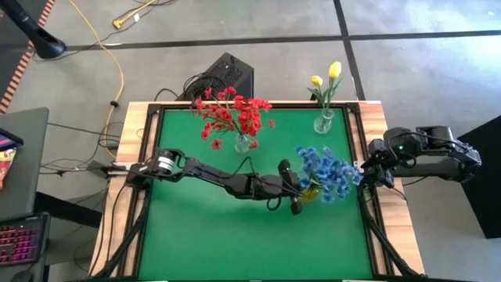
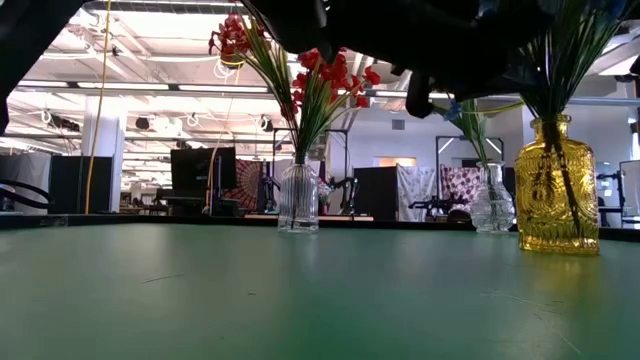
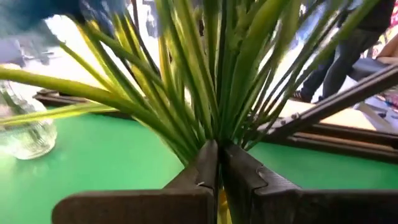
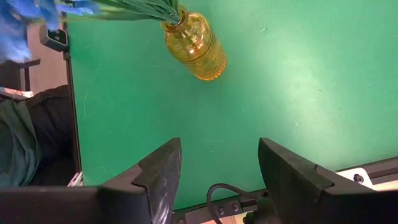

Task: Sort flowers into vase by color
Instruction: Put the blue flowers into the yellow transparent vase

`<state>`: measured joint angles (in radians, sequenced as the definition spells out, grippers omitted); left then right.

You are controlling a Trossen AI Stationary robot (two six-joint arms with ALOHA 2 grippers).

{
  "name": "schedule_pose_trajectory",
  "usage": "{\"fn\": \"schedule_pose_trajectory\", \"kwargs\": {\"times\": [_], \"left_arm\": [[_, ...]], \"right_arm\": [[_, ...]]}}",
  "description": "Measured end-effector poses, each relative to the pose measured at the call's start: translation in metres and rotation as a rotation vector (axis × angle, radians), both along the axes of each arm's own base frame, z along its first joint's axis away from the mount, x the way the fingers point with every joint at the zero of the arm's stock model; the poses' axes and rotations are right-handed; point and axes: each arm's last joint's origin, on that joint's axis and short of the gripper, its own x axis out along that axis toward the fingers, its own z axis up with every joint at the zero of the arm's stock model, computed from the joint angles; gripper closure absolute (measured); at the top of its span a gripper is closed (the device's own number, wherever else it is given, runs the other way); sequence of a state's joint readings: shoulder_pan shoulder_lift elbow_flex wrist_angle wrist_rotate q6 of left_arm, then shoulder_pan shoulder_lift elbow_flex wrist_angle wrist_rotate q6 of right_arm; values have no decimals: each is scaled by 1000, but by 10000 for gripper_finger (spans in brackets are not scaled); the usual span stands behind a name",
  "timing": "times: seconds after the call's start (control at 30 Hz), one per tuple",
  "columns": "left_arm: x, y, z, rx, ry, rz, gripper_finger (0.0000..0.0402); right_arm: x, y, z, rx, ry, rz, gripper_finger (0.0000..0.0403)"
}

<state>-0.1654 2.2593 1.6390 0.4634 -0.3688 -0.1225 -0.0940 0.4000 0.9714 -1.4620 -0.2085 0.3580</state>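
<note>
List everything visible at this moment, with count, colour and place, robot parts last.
red clustered artificial flowers: one bunch, red, in the ribbed clear glass vase at the table's back middle
yellow tulip-like buds: two, yellow, in the small clear glass vase at the back right
blue clustered artificial flowers: one bunch, blue, in the amber glass bottle vase at the right
green table mat: one, green, covering the table
left claw: shut at the blue bunch's green stems
right claw: open, at the right edge
</note>
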Motion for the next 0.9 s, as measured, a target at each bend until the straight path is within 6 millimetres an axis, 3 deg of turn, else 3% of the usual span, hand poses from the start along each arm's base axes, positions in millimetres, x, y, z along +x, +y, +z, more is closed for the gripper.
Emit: {"fn": "schedule_pose_trajectory", "kwargs": {"times": [0.33,0.7,0.9], "left_arm": [[3,-1,-18,-32,46,-15,401],[3,0,-20,-37,68,-41,400],[2,0,-22,-8,89,-69,367]], "right_arm": [[0,0,0,0,0,0,164],[0,0,0,0,0,0,164],[0,0,0,0,0,0,164]]}}
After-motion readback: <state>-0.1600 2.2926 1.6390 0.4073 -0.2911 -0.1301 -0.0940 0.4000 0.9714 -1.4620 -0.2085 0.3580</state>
